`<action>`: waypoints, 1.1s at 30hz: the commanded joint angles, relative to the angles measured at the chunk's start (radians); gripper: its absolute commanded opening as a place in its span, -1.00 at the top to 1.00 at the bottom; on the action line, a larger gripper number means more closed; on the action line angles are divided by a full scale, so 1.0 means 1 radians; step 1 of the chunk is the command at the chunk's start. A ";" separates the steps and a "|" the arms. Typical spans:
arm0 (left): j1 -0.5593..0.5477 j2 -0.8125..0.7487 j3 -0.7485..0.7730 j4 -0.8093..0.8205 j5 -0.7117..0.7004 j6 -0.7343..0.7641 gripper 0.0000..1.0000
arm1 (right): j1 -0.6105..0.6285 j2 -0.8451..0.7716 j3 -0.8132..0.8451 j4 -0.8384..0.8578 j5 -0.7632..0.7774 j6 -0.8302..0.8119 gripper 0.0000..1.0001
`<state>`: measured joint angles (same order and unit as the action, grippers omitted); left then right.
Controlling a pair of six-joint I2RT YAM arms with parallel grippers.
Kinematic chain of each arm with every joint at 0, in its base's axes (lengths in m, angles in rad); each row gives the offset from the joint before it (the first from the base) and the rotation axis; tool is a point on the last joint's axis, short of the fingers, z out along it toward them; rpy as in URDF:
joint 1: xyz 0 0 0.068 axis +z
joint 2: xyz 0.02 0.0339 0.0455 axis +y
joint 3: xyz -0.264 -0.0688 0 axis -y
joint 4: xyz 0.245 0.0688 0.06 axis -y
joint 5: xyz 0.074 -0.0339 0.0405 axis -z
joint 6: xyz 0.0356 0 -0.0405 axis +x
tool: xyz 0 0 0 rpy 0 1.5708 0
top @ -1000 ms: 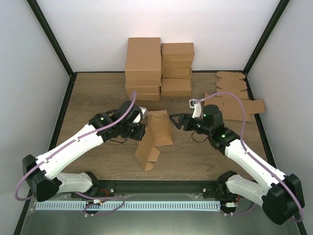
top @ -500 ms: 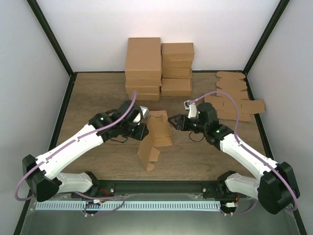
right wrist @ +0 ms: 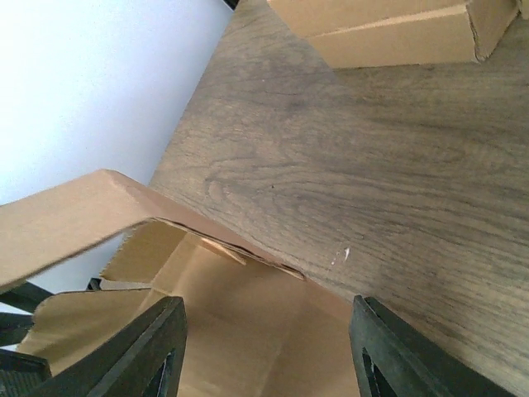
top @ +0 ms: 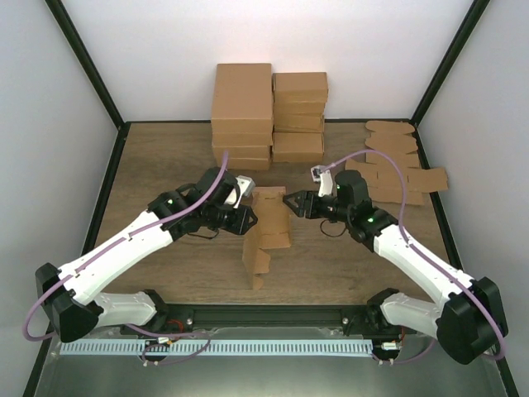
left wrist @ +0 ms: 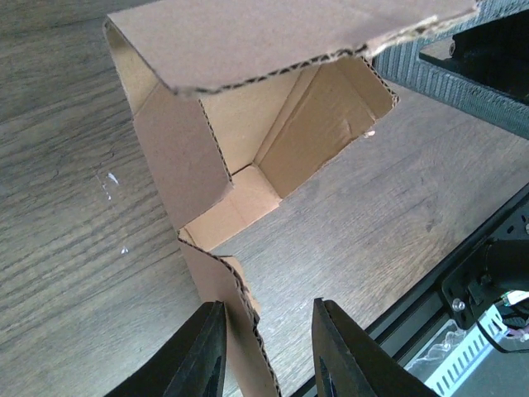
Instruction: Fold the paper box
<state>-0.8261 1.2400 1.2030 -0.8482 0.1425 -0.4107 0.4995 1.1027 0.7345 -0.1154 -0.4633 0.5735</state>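
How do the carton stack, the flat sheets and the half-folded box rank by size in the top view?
1. the carton stack, clearly largest
2. the flat sheets, spread wide
3. the half-folded box, fairly close to the sheets, so that step is less sure

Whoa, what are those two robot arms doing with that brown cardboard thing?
They are folding a cardboard sheet into a box. The paper box stands half-folded in the middle of the table, with one arm on each side. The left gripper is open, with a lower flap between its fingers. The right gripper is open too, right at the box's other side. Neither is squeezing it. Finished cartons are stacked at the back, and flat blanks lie on the right.
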 commanded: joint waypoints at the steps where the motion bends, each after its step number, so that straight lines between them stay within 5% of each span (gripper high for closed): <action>1: 0.003 -0.009 -0.015 0.044 0.022 0.002 0.37 | -0.007 0.015 0.057 -0.018 -0.017 -0.026 -0.14; 6: 0.003 -0.016 -0.032 0.057 0.040 -0.011 0.37 | -0.007 0.026 0.041 -0.011 -0.020 -0.025 -0.08; 15: 0.049 -0.180 -0.033 0.072 0.029 -0.045 0.04 | -0.007 0.022 -0.009 -0.019 -0.006 -0.035 -0.07; 23: 0.296 -0.230 -0.078 0.096 0.238 -0.026 0.05 | -0.007 0.030 -0.021 -0.007 -0.015 -0.034 -0.07; 33: 0.377 -0.151 -0.355 0.484 0.554 -0.147 0.04 | -0.007 0.006 -0.022 -0.016 -0.014 -0.035 -0.08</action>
<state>-0.4568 1.0531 0.9096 -0.5568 0.5480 -0.4999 0.4995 1.1301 0.7044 -0.1276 -0.4702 0.5537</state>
